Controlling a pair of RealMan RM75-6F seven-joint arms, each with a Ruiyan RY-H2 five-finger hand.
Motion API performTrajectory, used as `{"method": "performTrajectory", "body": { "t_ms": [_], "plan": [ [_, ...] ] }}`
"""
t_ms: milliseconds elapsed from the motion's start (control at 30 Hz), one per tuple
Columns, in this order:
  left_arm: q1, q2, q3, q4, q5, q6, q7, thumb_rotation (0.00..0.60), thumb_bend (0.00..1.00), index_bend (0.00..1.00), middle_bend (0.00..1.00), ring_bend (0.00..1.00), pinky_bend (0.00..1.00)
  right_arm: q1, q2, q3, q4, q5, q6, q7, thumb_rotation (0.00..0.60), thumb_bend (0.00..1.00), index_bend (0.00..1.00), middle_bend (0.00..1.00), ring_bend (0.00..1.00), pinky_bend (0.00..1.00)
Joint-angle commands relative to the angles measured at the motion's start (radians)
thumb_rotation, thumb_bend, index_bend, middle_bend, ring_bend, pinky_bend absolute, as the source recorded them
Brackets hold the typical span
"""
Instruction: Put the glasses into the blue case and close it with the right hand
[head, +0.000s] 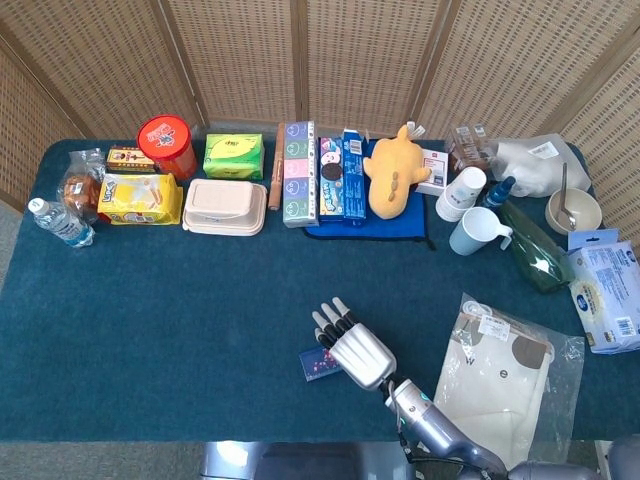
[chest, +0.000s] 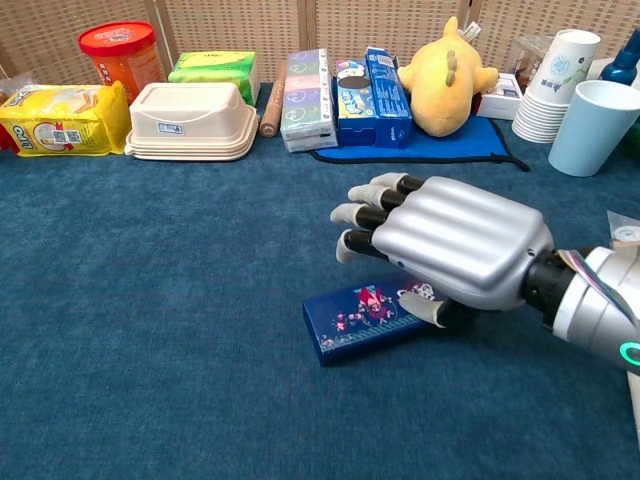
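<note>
Blue case (chest: 372, 322) lies flat on the teal surface (chest: 160, 330) near the front edge, its patterned lid down, so any glasses inside are hidden and you can't confirm them from either view. Your right hand (chest: 440, 250) hovers over the case's right end with fingers (chest: 362, 215) spread and holding nothing, the thumb touching or just beside the lid, a pose that suits pressing it flat. Your left hand is not in view, and I'd judge you only need a last press to seat the lid.
</note>
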Motion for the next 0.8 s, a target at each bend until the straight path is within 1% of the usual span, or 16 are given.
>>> {"method": "performTrajectory", "body": {
  "t_ms": [33, 200, 333, 433, 500, 667, 800],
  "plan": [
    [0.0, -0.001, 0.0, 0.0, 0.001, 0.0, 0.0, 0.6, 0.35, 0.16, 0.19, 0.14, 0.21, 0.012, 0.002, 0.003, -0.004, 0.018, -0.003, -0.018, 0.6, 0.3, 0.23, 0.1, 0.02, 0.11],
    [0.0, -0.003, -0.001, 0.003, 0.0, 0.0, -0.002, 0.6, 0.35, 0.16, 0.19, 0.14, 0.21, 0.026, 0.013, 0.002, -0.024, 0.036, 0.005, -0.04, 0.6, 0.3, 0.23, 0.1, 0.02, 0.11],
    [0.001, -0.004, -0.002, 0.008, -0.001, 0.0, -0.008, 0.6, 0.35, 0.16, 0.19, 0.14, 0.21, 0.031, 0.047, 0.002, -0.07, 0.056, 0.015, -0.058, 0.6, 0.3, 0.23, 0.1, 0.02, 0.11],
    [0.001, -0.006, -0.002, 0.011, 0.0, 0.0, -0.011, 0.6, 0.35, 0.16, 0.19, 0.14, 0.21, 0.032, 0.078, -0.013, -0.107, 0.069, 0.016, -0.087, 0.6, 0.3, 0.22, 0.1, 0.01, 0.11],
    [0.001, -0.007, -0.002, 0.013, 0.0, -0.001, -0.014, 0.6, 0.35, 0.16, 0.19, 0.14, 0.21, 0.031, 0.096, -0.027, -0.13, 0.087, 0.016, -0.112, 0.6, 0.31, 0.19, 0.1, 0.01, 0.11],
    [0.0, -0.007, -0.001, 0.016, 0.0, -0.002, -0.017, 0.6, 0.35, 0.16, 0.19, 0.14, 0.21, 0.034, 0.128, -0.051, -0.176, 0.145, 0.009, -0.184, 0.6, 0.33, 0.02, 0.03, 0.0, 0.1],
    [0.0, -0.007, -0.001, 0.017, 0.001, -0.003, -0.017, 0.6, 0.35, 0.16, 0.19, 0.14, 0.21, 0.038, 0.14, -0.064, -0.204, 0.186, 0.011, -0.224, 0.6, 0.34, 0.0, 0.01, 0.0, 0.09]
  ]
}}
